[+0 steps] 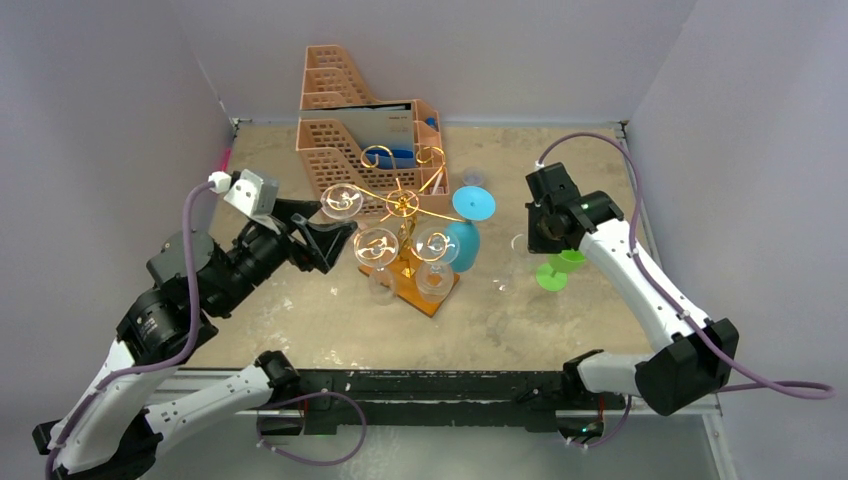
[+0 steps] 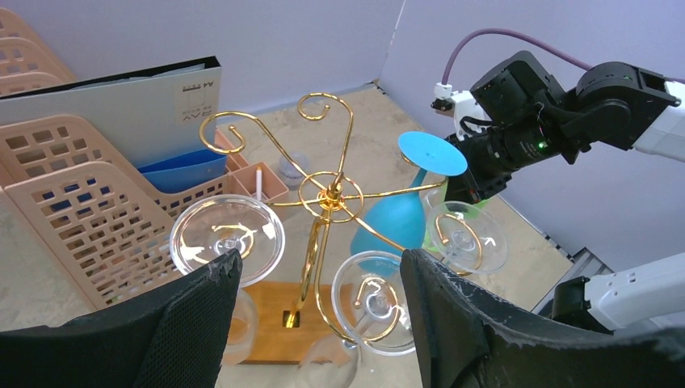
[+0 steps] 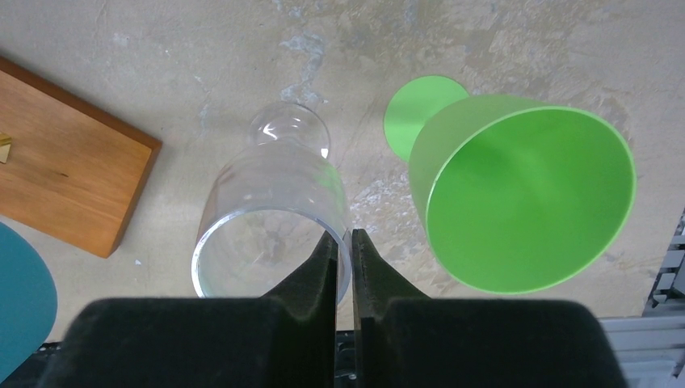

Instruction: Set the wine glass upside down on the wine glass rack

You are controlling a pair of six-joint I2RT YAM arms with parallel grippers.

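A clear wine glass [image 3: 266, 202] stands upright on the table, right of the rack [image 1: 508, 268]. My right gripper [image 3: 344, 242] is shut on its rim from above, one finger inside the bowl and one outside [image 1: 545, 238]. The wine glass rack [image 1: 403, 205], gold wire on a wooden base [image 3: 65, 178], stands mid-table with three clear glasses and a blue glass [image 2: 404, 218] hanging upside down. My left gripper [image 2: 319, 263] is open just left of the rack [image 1: 330, 235], nothing between its fingers.
A green wine glass [image 3: 517, 194] stands upright close to the right of the held glass. A peach perforated file organizer [image 1: 350, 130] with folders sits behind the rack. Another small clear glass [image 1: 474, 178] stands behind the blue one. Walls enclose the table.
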